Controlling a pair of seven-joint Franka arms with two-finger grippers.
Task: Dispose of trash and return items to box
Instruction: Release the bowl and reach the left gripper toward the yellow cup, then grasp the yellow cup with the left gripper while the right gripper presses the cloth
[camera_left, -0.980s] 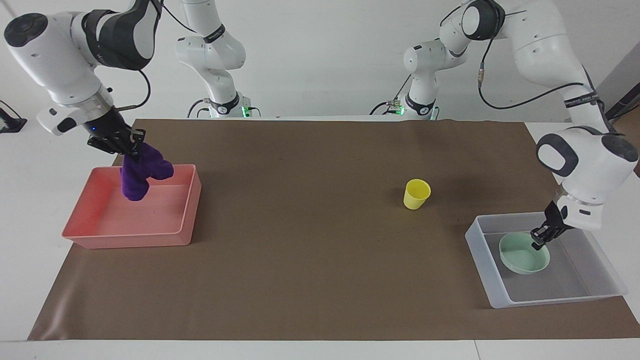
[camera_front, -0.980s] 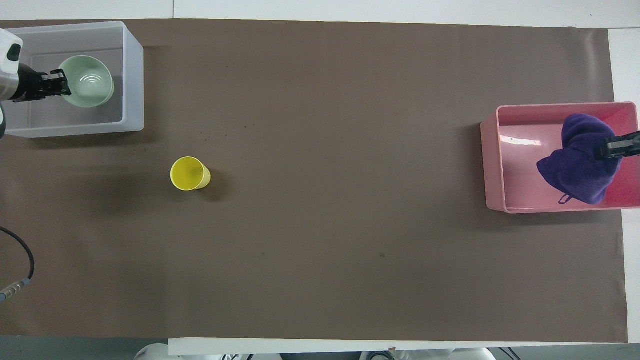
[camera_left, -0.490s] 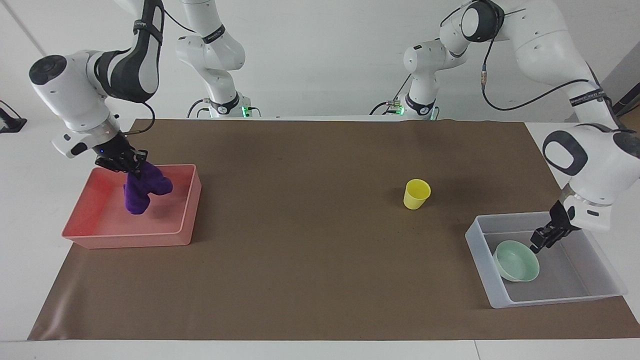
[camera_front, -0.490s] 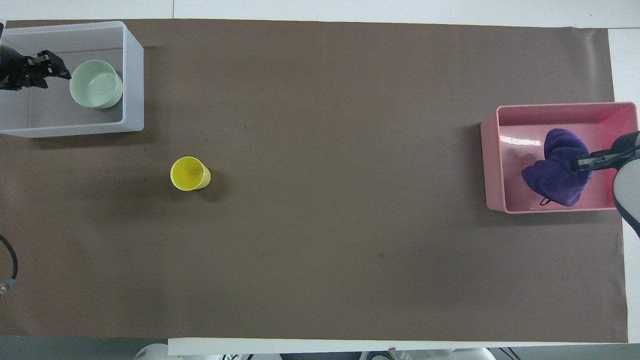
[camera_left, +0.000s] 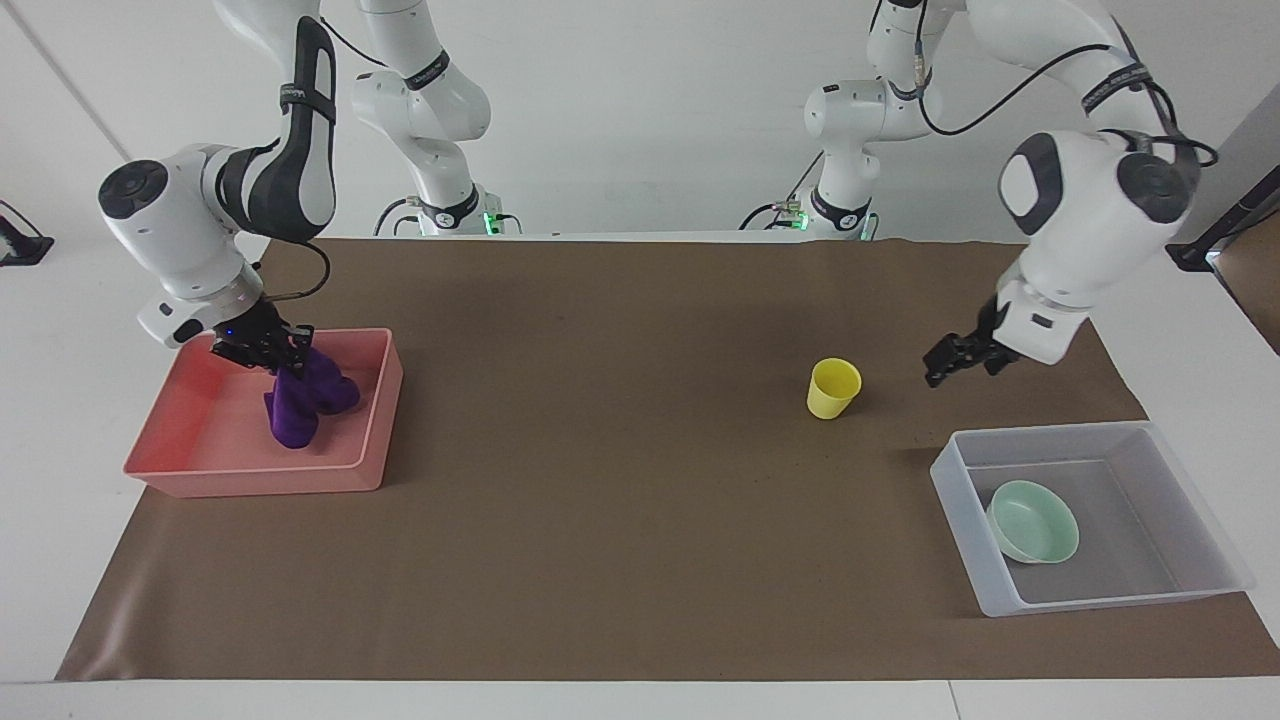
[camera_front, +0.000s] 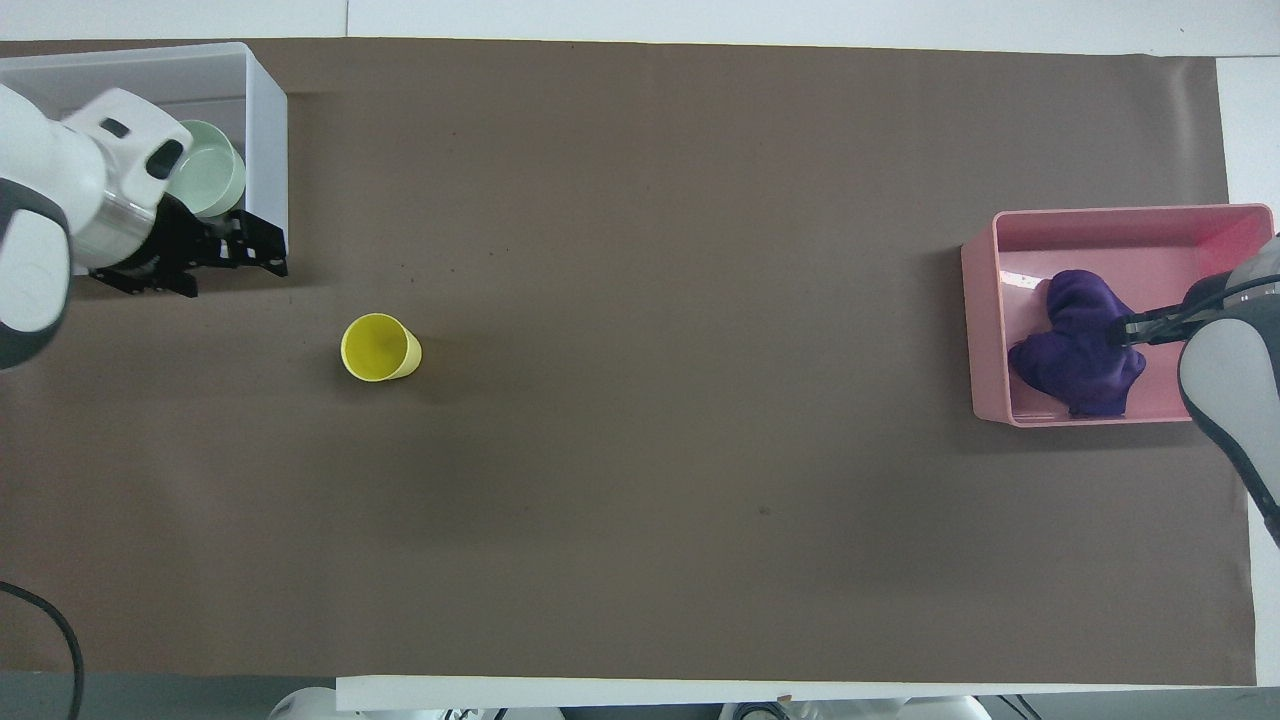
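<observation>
The purple rag (camera_left: 300, 400) hangs from my right gripper (camera_left: 275, 358), which is opening at its top. The rag's lower part reaches down into the pink tray (camera_left: 250, 475). In the overhead view the rag (camera_front: 1075, 350) lies inside the pink tray (camera_front: 1100, 218) under the right gripper (camera_front: 1128, 328). The mint-green bowl (camera_left: 1033, 520) sits upright in the translucent box (camera_left: 1190, 585). The yellow cup (camera_left: 833, 388) stands upright on the mat. My left gripper (camera_left: 945, 362) is open and empty, up in the air over the mat beside the cup.
A brown mat (camera_left: 620, 500) covers the table. In the overhead view the left arm hides part of the bowl (camera_front: 215, 180) and of the box (camera_front: 265, 120); the cup (camera_front: 378, 347) stands nearer to the robots than the box.
The left gripper let go of the bowl, rose out of the box and moved over the mat beside the cup. The right gripper lowered the rag into the pink tray.
</observation>
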